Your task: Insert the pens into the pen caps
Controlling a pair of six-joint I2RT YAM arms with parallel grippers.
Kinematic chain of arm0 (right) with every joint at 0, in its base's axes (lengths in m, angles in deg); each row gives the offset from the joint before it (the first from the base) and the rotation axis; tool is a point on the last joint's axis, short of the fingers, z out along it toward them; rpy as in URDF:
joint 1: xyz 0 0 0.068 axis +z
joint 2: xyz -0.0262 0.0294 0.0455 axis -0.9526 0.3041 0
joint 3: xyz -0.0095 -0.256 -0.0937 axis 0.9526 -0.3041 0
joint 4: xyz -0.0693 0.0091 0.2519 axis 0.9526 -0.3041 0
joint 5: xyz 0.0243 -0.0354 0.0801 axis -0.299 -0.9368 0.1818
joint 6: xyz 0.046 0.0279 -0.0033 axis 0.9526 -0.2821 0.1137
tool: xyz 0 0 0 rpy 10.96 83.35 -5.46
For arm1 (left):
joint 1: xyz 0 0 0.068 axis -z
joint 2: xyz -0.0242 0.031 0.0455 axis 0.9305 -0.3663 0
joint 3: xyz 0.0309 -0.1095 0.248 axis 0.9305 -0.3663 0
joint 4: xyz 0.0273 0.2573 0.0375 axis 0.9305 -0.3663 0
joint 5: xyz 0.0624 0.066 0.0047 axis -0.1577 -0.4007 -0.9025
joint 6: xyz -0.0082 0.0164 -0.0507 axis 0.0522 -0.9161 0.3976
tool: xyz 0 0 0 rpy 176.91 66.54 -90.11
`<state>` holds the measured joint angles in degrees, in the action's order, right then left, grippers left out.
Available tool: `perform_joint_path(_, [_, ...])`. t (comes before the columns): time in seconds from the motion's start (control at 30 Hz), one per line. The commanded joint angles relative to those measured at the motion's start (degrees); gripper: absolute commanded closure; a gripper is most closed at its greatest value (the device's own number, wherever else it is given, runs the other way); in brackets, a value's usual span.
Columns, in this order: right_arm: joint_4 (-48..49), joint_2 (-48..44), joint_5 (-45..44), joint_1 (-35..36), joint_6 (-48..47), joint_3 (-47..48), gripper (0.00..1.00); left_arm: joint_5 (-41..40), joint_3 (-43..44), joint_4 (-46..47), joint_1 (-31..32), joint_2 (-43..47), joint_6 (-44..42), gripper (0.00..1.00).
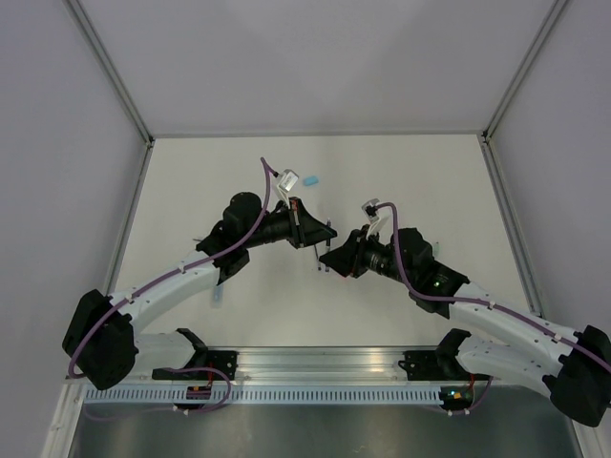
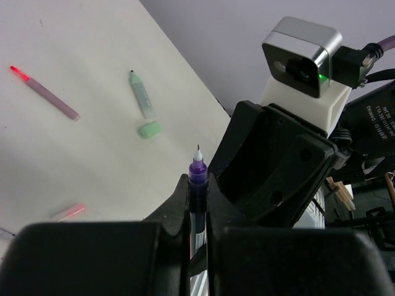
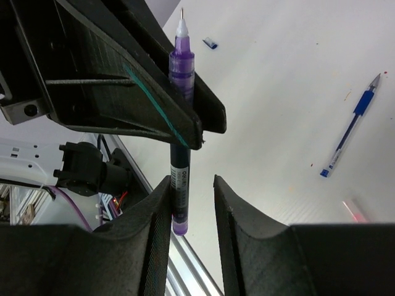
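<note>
My left gripper (image 2: 197, 191) clamps one purple pen (image 2: 197, 171), right gripper (image 3: 191, 185) gapes apart; I count one blue pen (image 3: 349, 126).

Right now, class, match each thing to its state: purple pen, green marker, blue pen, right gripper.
Things:
1 purple pen
2 green marker
3 blue pen
4 right gripper

States:
A lies beside a green cap
B open
C clamped in the left gripper
D on the table, no cap beside it

Pairs: 1-C, 2-A, 3-D, 4-B
</note>
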<state>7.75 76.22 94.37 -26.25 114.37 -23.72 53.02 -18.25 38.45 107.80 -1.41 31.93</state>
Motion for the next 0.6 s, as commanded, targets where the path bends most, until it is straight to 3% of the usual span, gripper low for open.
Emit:
perform_joint_path(0.0, [3.3,-0.2,2.2,0.5,-1.5,-1.2,0.62,2.9,0.1,4.7,0.1,1.1,3.6,0.98])
perform_joint_path(0.07, [4.3,-0.4,2.1,0.5,-1.4,-1.8,0.64,3.0,0.3,4.5,0.1,1.0,3.9,0.98])
perform_joint_path(0.2, [5.9,0.5,4.0,0.5,-0.6,-2.1,0.82,2.7,0.1,3.5,0.1,1.1,3.8,0.98])
perform_joint_path(0.23, [6.3,0.5,4.7,0.5,-0.1,-2.1,0.97,2.7,0.0,3.5,0.1,1.5,3.3,0.98])
perform_joint_path(0.27, [6.3,0.6,4.6,0.5,0.1,-2.1,1.0,2.6,0.1,3.1,0.0,1.7,3.1,0.97])
perform_joint_path(0.37, [2.5,0.6,2.9,0.5,-1.0,-0.2,1.0,2.5,1.8,-0.6,-0.2,2.9,0.8,0.52])
perform_joint_path(0.4, [0.9,0.6,1.5,0.5,-2.0,1.9,1.0,1.9,2.6,-2.5,-0.3,3.2,0.1,0.23])
perform_joint_path(0.47, [-5.5,2.0,-2.4,-0.4,-4.3,4.6,1.0,-1.7,5.4,-9.3,-0.6,4.2,-1.9,0.02])
perform_joint_path(0.57, [-13.6,3.2,-3.6,-2.9,-6.7,8.8,1.0,-6.4,9.1,-17.8,-1.8,5.8,-4.8,0.0])
